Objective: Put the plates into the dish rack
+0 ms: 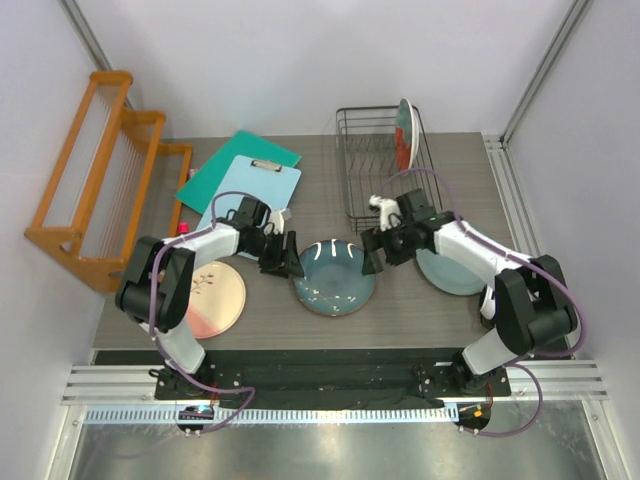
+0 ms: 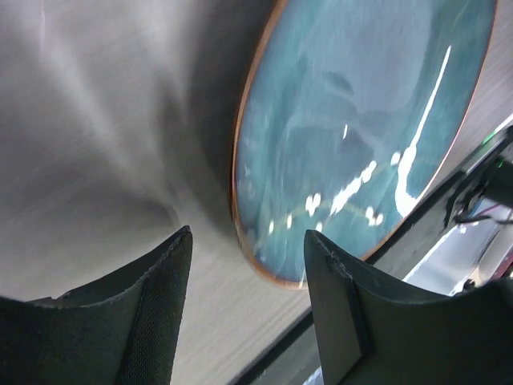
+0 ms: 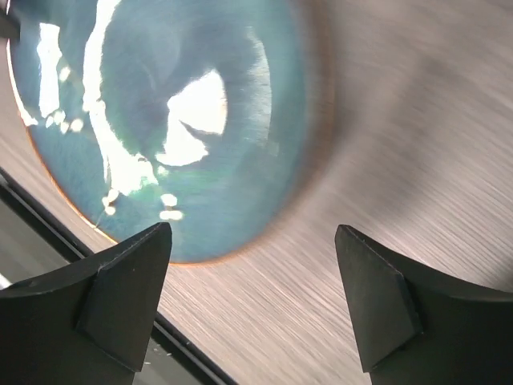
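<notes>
The dark teal speckled plate lies on the table between my two grippers. My left gripper is open just off its left rim. In the left wrist view the plate lies beyond the gripper, with its near rim reaching in between the fingertips. My right gripper is open at the plate's upper right rim. In the right wrist view the plate sits ahead and left of the wide-open gripper. A red-and-teal plate stands in the dish rack. A pink-and-cream plate and a pale grey-green plate lie flat.
A light blue clipboard and a green board lie behind the left arm. An orange wooden rack stands at the table's left edge. The right arm covers part of the grey-green plate. The table's front edge runs close below the teal plate.
</notes>
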